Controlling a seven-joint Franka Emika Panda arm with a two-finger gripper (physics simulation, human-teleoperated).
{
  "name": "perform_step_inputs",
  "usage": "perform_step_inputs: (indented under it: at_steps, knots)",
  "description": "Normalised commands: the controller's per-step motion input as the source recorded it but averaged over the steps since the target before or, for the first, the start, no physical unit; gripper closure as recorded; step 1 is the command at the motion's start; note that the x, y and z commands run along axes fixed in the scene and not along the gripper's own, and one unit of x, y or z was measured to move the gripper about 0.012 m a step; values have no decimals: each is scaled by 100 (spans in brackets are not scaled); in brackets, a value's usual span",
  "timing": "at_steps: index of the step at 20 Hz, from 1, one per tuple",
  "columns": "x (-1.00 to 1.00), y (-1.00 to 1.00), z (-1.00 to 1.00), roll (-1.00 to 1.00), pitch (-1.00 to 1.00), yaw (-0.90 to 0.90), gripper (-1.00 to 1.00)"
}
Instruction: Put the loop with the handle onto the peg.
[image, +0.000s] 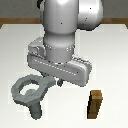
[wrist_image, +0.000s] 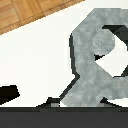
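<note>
1. Nearest the camera in the exterior view, the brown block stood upright on the white table, toward the exterior view's right and well apart from the ring.
2. The loop with the handle sat toward the exterior view's left, its round hole showing and its stubby handle pointing back and right, toward the gripper; whether it rested on the table or hung just above it could not be told.
3. The gripper hung just beside the loop's far right edge, under the wide gray hand, and its fingers seemed closed on the loop's handle, though the fingertips themselves were mostly hidden.
4. In the wrist view the loop filled much of the picture, close under the camera.
5. Farther back rose the arm, with a strip of wooden floor behind the table.
</note>
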Motion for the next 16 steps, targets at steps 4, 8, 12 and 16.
perform_step_inputs:
  at_steps: [4,8,12,16]
  knots:
    - [25,25,0,0,0,0,100]
    - [0,0,0,0,0,0,100]
    - [0,0,0,0,0,0,100]
    - [0,0,0,0,0,0,100]
